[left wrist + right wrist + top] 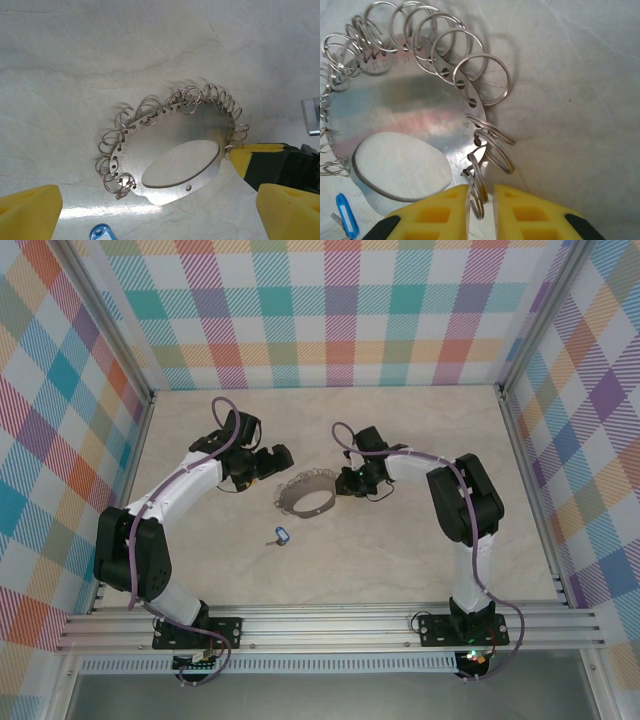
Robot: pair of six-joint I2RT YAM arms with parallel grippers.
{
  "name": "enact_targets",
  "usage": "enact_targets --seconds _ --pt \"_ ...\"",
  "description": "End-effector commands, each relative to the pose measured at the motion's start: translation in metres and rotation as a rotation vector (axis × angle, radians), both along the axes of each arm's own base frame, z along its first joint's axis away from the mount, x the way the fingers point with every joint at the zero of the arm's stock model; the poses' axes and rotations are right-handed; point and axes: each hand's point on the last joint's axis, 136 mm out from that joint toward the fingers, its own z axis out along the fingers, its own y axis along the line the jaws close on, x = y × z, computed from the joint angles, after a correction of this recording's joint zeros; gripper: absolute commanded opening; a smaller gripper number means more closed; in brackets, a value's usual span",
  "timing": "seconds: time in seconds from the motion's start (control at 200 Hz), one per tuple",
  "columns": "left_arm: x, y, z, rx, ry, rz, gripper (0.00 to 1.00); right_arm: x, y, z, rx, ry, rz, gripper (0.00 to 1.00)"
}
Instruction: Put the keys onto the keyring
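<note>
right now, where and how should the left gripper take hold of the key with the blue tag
Probably the blue oval tag, bulkier than the silvery key lying flat on the table. Come down from above with the open left gripper, jaws across the tag's narrow width; it lies apart from the keyring, toward the arms' bases.

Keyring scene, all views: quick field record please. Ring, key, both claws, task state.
keyring: metal plate with oval cutout, rim fringed with small split rings
key: blue tag, loose on the table, near side of the keyring, not touching it
right claw: part open around one rim loop of the keyring
left claw: open, facing the keyring, holding nothing
task state: key not yet on the keyring
</note>
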Motion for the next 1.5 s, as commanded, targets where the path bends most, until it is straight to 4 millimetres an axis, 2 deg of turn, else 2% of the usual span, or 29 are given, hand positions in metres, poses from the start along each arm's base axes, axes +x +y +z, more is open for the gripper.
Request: enact_targets --seconds 0.0,0.175,0.255,0.32,0.38,0.45,0.525,0.675,0.87,1.03,1.1,1.235,1.365,1.495 --pt "0.001 -0.004 0.009 0.005 -0.008 0.0 1.0 0.002 0.008 0.001 0.019 0.005 0.018 0.2" --pt "0.001 -0.002 0.01 0.009 -0.014 0.003 1.0 0.002 0.009 0.002 0.025 0.007 0.021 0.14" --pt "0.001 -0.002 0.011 0.011 -0.016 0.004 1.0 0.001 0.009 0.002 0.026 0.008 0.024 0.09" --pt "0.001 -0.001 0.012 0.013 -0.018 0.007 1.0 0.0 0.009 0.004 0.028 0.007 0.028 0.0" --pt "0.001 0.0 0.012 0.018 -0.021 0.011 1.0 0.0 0.009 0.007 0.028 0.008 0.03 0.0" --pt "0.004 0.003 0.019 0.036 -0.035 0.022 1.0 0.0 0.01 0.019 0.035 -0.008 0.041 0.0" --pt "0.01 0.006 0.03 0.055 -0.064 0.031 1.0 0.003 0.01 0.044 0.043 -0.052 0.056 0.0" --pt "0.025 0.006 0.062 0.073 -0.128 0.029 1.0 0.008 0.013 0.115 0.093 -0.201 0.11 0.0" --pt "0.039 -0.022 0.114 -0.036 -0.226 -0.092 0.9 0.006 0.016 0.205 0.22 -0.382 0.191 0.0" --pt "0.044 -0.05 0.156 -0.156 -0.312 -0.208 0.77 -0.005 0.018 0.267 0.386 -0.477 0.281 0.0" --pt "0.043 -0.06 0.176 -0.219 -0.351 -0.252 0.69 -0.011 0.015 0.287 0.448 -0.482 0.306 0.0" --pt "0.035 -0.083 0.212 -0.369 -0.422 -0.349 0.61 -0.022 0.014 0.318 0.55 -0.488 0.352 0.0" --pt "0.03 -0.097 0.23 -0.467 -0.445 -0.402 0.44 -0.031 0.015 0.335 0.615 -0.475 0.383 0.0" --pt "0.021 -0.106 0.237 -0.524 -0.453 -0.452 0.36 -0.024 0.015 0.345 0.672 -0.468 0.363 0.0"
